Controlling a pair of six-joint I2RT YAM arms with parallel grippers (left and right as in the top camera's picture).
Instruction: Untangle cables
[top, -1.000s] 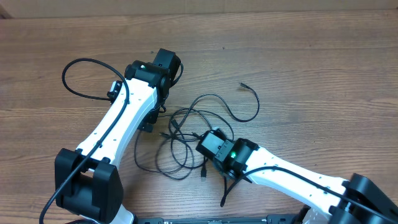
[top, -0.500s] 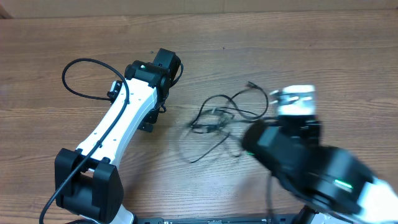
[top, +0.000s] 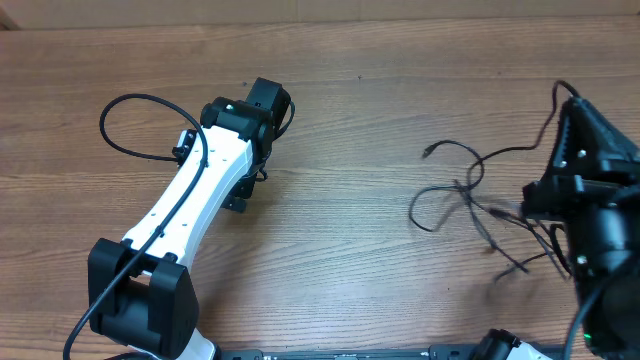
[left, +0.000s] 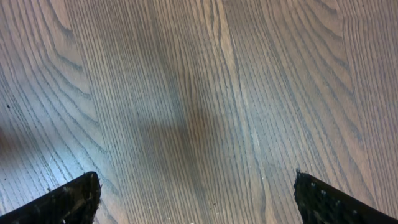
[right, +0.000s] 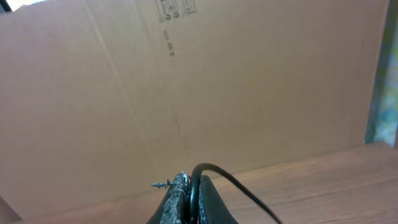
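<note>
Cables (top: 468, 188) gripped by right claw (right: 186, 200) over right side of counter (top: 350, 250); left claw (left: 198, 200) released.
Right claw: clenched on the cables, one black strand (right: 214, 171) looping out from between its fingers; its arm is raised at the counter's right edge. Cables: thin black strands, blurred, spreading leftward from that arm; contact with the wood cannot be told. Left claw: fingers wide apart, nothing between them, above bare wood, well apart from the cables. Beyond: cardboard wall (right: 249, 74).
</note>
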